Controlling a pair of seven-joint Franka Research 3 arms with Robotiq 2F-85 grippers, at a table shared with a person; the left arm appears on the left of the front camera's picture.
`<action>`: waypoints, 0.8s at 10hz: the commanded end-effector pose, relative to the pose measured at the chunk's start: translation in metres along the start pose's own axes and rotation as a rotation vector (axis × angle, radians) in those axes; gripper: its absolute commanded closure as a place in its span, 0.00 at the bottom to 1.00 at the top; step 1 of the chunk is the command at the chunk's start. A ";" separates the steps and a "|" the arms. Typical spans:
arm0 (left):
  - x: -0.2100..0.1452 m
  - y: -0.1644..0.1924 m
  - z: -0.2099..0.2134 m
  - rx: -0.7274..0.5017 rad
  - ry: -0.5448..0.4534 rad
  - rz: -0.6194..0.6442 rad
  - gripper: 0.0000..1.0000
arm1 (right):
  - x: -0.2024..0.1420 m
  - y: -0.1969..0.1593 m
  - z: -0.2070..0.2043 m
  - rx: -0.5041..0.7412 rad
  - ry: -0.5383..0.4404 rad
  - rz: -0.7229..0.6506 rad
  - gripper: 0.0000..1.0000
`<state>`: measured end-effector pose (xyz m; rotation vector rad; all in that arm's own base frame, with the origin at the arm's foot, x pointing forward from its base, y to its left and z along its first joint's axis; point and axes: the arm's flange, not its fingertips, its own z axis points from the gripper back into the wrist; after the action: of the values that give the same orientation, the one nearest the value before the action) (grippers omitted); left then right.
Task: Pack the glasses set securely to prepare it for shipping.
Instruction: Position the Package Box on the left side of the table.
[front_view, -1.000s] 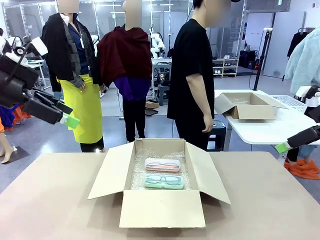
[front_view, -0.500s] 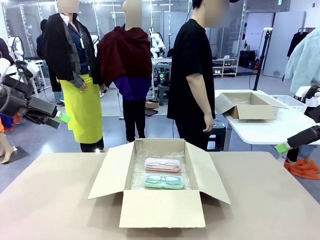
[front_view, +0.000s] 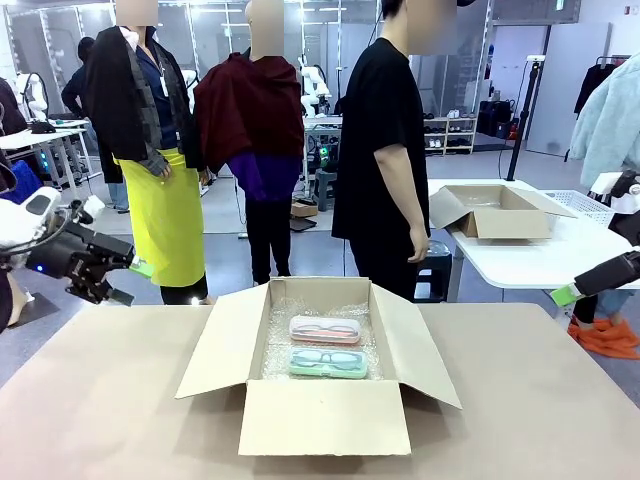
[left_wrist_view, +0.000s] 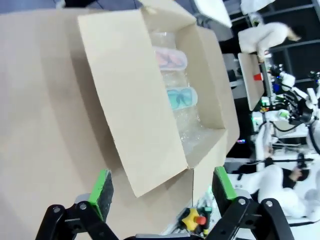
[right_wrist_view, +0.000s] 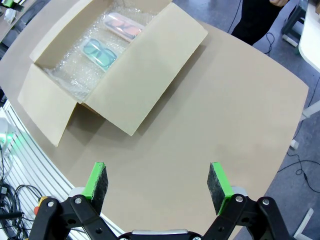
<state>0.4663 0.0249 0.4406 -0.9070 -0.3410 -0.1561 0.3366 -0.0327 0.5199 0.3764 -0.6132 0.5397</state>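
Glasses set (front_view: 326, 332) lies inside an open cardboard box (front_view: 225, 340) in the middle of the table (front_view: 100, 400). In the front view it is 2 flat cases side by side on bubble wrap (front_view: 318, 307): the pale pink case (front_view: 325, 329) on the far side, the mint green case (front_view: 328, 362) nearer the camera, just beside each other, spectacles showing through the clear tops. All 4 box flaps are folded outward. The left gripper (front_view: 130, 282) hangs in the air off the table's left edge, well apart from the box. The right gripper (front_view: 565, 293) hangs off the right edge, also well apart. A person (front_view: 385, 130) in a black T-shirt stands at the far side, arms down. Behind, a second cardboard box (front_view: 495, 210) sits open on a white table (front_view: 540, 262)

In the left wrist view the frame is rolled, so the box runs from top to bottom. Both cases show inside it on the bubble wrap. The left gripper's green pads (left_wrist_view: 101, 187) stand wide apart with nothing between them, above the table beside 1 outspread flap

In the right wrist view the box sits at the upper left, seen from above, with both cases lying on the wrap. The right gripper's fingertips (right_wrist_view: 218, 181) are spread fully and grip nothing; below them is bare table top near its edge
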 end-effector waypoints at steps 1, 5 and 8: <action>0.020 0.027 -0.003 -0.054 0.038 0.061 0.00 | 0.000 0.001 0.000 -0.005 0.004 -0.010 0.00; 0.019 0.061 -0.034 -0.164 0.080 0.100 0.00 | 0.000 0.001 0.000 -0.005 0.004 -0.010 0.00; 0.009 0.060 -0.029 -0.131 0.082 0.156 0.00 | 0.000 0.001 0.000 -0.005 0.004 -0.010 0.00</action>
<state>0.5042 0.0375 0.3772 -1.0545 -0.1840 -0.0782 0.3366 -0.0324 0.5199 0.3769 -0.6132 0.5409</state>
